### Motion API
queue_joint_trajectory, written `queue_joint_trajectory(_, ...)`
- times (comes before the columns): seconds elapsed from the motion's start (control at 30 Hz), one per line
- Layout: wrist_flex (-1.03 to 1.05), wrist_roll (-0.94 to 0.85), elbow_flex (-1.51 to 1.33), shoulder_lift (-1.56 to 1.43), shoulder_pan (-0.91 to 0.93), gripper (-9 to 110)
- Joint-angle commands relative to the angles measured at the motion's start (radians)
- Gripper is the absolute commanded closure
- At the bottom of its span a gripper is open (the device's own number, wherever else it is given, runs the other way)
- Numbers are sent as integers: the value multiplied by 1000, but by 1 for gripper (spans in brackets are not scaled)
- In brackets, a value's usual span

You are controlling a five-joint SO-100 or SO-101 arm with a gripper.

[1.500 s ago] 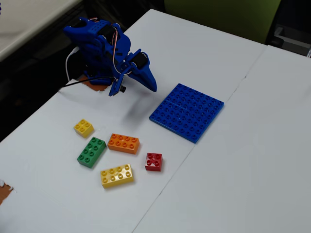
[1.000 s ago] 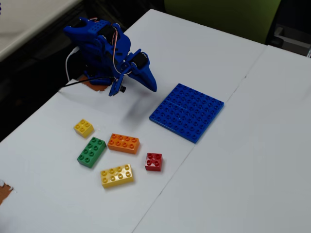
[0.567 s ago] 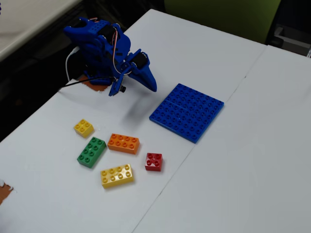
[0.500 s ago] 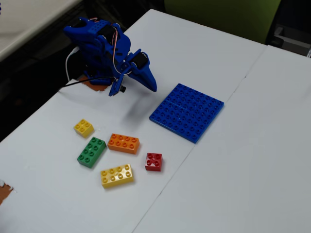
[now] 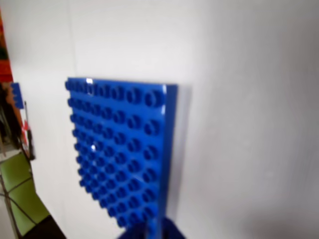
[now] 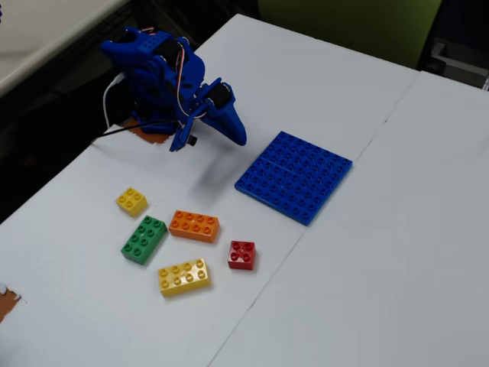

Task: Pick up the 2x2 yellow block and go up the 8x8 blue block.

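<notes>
1. Landmark: the 8x8 blue block (image 6: 294, 177) lies flat on the white worktop (image 6: 397, 252), studs up, and all places below are given from it. Nothing rests on its studs, so the target surface is free to receive a brick.

2. Arm: the blue arm (image 6: 164, 76) sits folded near the worktop's far-left edge in the fixed view, left of the baseplate and apart from it. This low, drawn-in posture reads as a rest pose; no reach appears under way.

3. Claw: the claw (image 6: 229, 126) points toward the baseplate's left corner without touching it. It has hold of nothing that can be seen. How far its jaws stand apart cannot be told: the fixed view shows them as one dark blue mass, and the wrist view shows only a blurred blue tip at the bottom edge.

4. Wrist view: the 8x8 blue block (image 5: 119, 149) fills the middle, confirming the camera faces the plate and not the bricks.

5. Task brick: the 2x2 yellow block (image 6: 131, 201) stands on the worktop well to the left of the baseplate, studs up, untouched and clear of its neighbours, so there is room to close around it.

6. Other bricks, all left of and nearer the camera than the baseplate: green brick (image 6: 144, 238), orange brick (image 6: 194, 225), longer yellow brick (image 6: 183, 277), red brick (image 6: 241, 254).

7. Judgement: pick-up not yet begun; the claw must turn away from the baseplate toward the small yellow brick
</notes>
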State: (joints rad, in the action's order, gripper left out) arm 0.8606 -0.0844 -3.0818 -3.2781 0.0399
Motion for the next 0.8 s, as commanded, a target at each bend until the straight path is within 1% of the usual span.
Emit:
queue_joint_trajectory(0.0, 55, -51, 17, -43, -9, 82)
queue_joint_trajectory(0.07, 66, -51, 32, -44, -12, 86)
queue_joint_trajectory(0.1, 80, -84, 44, -44, -12, 88)
queue_joint_trajectory(0.17, 80, -195, 77, -44, -12, 101)
queue_joint_trajectory(0.27, 71, -472, 115, -44, -11, 101)
queue_joint_trajectory(0.3, 63, -531, 124, -44, -11, 101)
queue_joint_trajectory(0.33, 57, -653, 132, -44, -8, 101)
queue_joint_trajectory(0.37, 48, -713, 143, -44, -8, 101)
queue_joint_trajectory(0.4, 38, -715, 152, -44, -8, 101)
queue_joint_trajectory(0.43, 40, -773, 160, -44, -5, 101)
queue_joint_trajectory(0.47, 63, -904, 172, -44, -5, 101)
queue_joint_trajectory(0.5, 61, -1072, 178, -44, -2, 101)
queue_joint_trajectory(0.6, 103, -1373, 172, -44, 5, 101)
queue_joint_trajectory(0.7, 120, -1577, 155, -44, 21, 101)
queue_joint_trajectory(0.77, 166, -1715, 153, -44, 48, 101)
